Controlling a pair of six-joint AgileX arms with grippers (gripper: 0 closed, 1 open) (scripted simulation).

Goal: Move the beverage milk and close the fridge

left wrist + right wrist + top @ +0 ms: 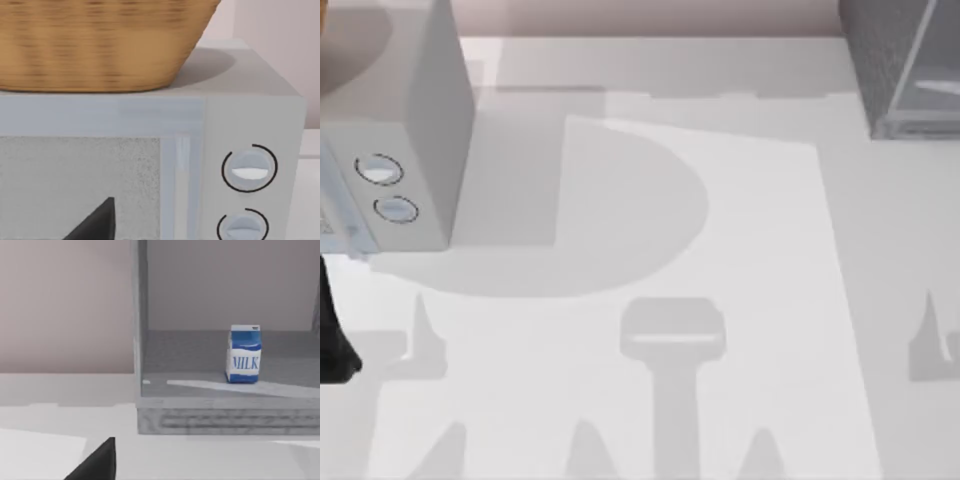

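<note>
Blue-and-white, the beverage milk (pixel 244 354) stands upright on the open fridge (pixel 225 415) floor at the tabletop's (pixel 740 260) far right, so approach level and grasp its sides; gripper widths I cannot tell.

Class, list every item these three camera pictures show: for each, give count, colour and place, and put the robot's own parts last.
beverage milk: one, blue and white, upright inside the open fridge.
fridge: one, dark grey, table's far right corner.
microwave: one, light grey, two round dials, table's left side.
basket: one, tan wicker, on top of the microwave.
table: one, white.
left gripper: one dark fingertip, facing the microwave.
right gripper: one dark fingertip, facing the fridge.
</note>
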